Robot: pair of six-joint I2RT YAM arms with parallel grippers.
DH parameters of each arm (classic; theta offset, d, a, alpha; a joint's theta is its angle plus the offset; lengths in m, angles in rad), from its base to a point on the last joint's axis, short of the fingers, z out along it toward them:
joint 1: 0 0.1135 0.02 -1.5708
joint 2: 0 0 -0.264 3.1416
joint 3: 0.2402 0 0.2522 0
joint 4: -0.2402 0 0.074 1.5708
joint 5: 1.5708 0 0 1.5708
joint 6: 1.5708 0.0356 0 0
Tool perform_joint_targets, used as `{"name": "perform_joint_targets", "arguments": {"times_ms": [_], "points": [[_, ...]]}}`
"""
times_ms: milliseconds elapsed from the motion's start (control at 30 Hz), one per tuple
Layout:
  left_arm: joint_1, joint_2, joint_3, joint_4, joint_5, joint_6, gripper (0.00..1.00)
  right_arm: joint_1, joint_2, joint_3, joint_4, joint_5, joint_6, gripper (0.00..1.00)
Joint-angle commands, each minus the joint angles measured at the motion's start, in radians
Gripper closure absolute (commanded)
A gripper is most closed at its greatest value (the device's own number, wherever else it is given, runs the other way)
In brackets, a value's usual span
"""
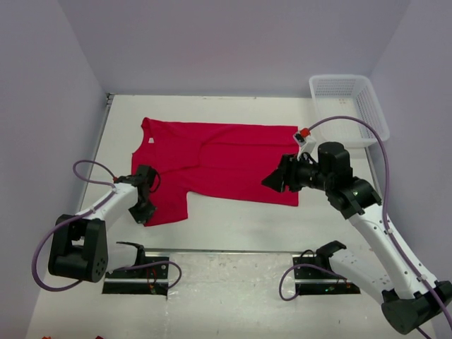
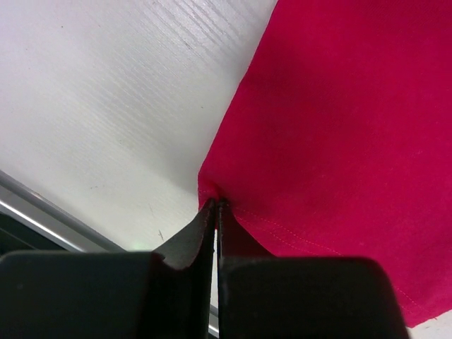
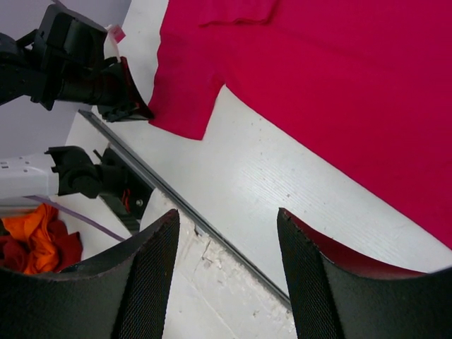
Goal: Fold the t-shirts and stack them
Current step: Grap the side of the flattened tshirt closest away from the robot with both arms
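Left wrist, left claw [image 2: 215, 206] clamped on t-shirt [image 2: 339, 127] corner, right claw [image 3: 227, 215] wide, empty

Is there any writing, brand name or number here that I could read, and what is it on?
None can be read in any view.
The white neck label on the red t-shirt: too small to read, if it carries print at all.
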Motion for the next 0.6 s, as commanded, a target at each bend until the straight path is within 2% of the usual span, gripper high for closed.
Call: {"name": "perform_joint_targets", "arguments": {"times_ms": [0,167,267,567], "points": [[0.019,0.066,-0.077,0.304,0.087,-0.029,1.00,0.004,0.005,0.023,-0.012,0.065,0.045,0.41],[0.026,0.062,-0.071,0.281,0.115,-0.020,1.00,0.002,0.091,0.026,-0.064,0.200,0.097,0.41],[0.026,0.016,-0.066,0.242,0.125,-0.026,1.00,0.004,0.161,0.019,-0.070,0.231,0.143,0.42],[0.026,-0.208,0.044,0.072,0.124,-0.021,1.00,0.004,0.341,-0.067,-0.015,0.317,0.261,0.41]]}}
